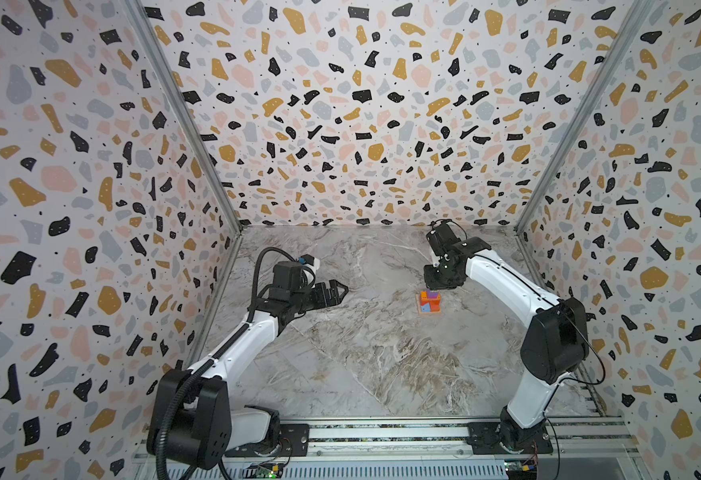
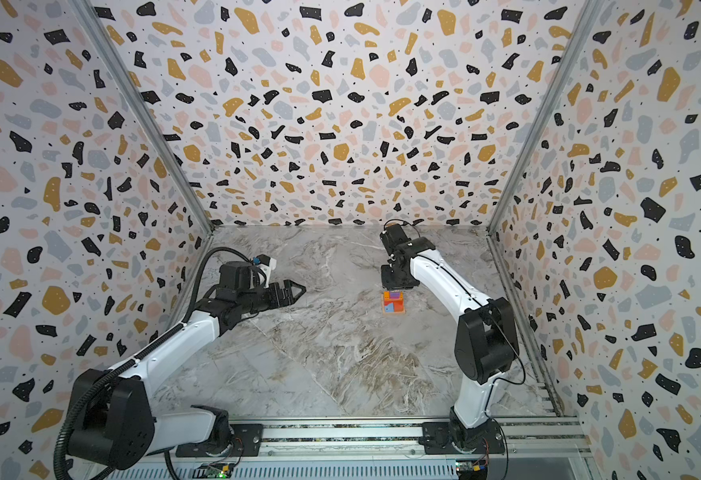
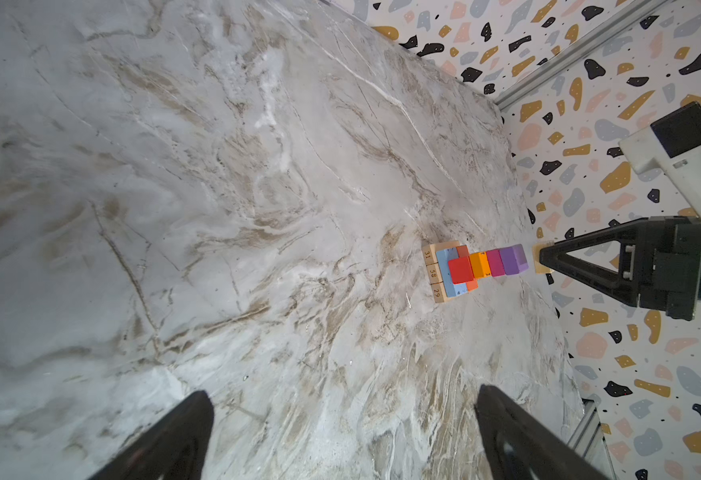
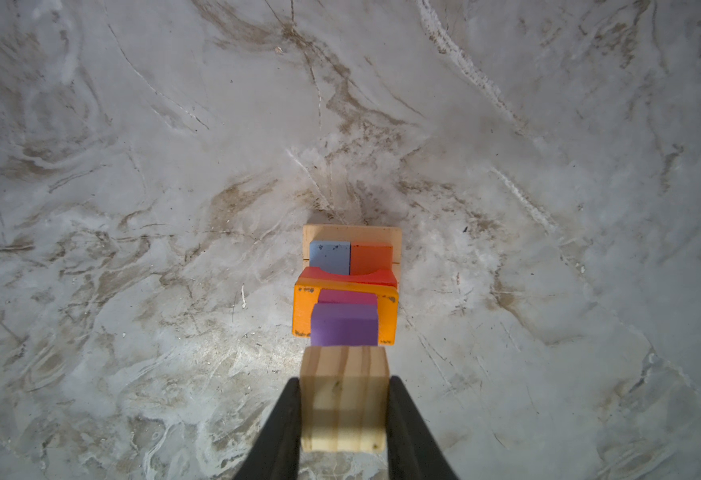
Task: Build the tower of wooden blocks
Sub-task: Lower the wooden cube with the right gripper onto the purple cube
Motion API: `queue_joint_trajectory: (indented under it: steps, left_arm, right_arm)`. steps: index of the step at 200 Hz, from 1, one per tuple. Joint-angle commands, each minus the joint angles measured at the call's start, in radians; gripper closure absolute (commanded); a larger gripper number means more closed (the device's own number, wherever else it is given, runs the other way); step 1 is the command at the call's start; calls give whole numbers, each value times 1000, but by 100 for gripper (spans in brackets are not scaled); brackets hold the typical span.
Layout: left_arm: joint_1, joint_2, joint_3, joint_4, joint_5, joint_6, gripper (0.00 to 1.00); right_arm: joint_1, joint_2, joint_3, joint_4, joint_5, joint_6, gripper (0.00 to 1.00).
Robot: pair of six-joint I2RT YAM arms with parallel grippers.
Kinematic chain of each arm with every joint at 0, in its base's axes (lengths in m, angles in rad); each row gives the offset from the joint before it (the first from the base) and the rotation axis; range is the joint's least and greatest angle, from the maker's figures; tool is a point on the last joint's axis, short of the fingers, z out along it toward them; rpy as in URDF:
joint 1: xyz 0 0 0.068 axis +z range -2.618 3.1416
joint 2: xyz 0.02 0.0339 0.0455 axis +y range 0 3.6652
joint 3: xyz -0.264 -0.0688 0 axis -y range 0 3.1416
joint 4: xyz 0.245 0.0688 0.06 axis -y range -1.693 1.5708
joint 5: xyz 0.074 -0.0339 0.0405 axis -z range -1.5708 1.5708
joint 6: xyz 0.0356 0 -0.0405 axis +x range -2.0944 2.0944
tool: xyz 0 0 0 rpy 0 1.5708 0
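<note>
Right of centre on the surface (image 1: 361,353), the tower (image 1: 429,302) is standing upright, long axis vertical, and both top views are giving us mostly its top. To its left, the left pincer (image 1: 340,290) is hovering well apart, fingers spread and empty. Just beyond, the right pincer (image 1: 436,287) is hanging over the stack. Only the wrist views are showing us the tan cube (image 4: 342,399) it is clamping, just clear of the purple block (image 3: 512,259), and the left one is revealing numbered tan base bars (image 3: 432,272).
</note>
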Motion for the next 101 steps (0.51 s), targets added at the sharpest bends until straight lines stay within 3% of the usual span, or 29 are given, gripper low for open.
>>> queue_joint_trajectory:
  steps: [1, 101]
  left_arm:
    - [4, -15, -13, 31, 14, -2, 0]
    - [4, -18, -13, 28, 14, 0, 0]
  right_arm:
    - [-3, -5, -8, 0, -8, -7, 78]
    - [-3, 8, -10, 8, -6, -7, 78]
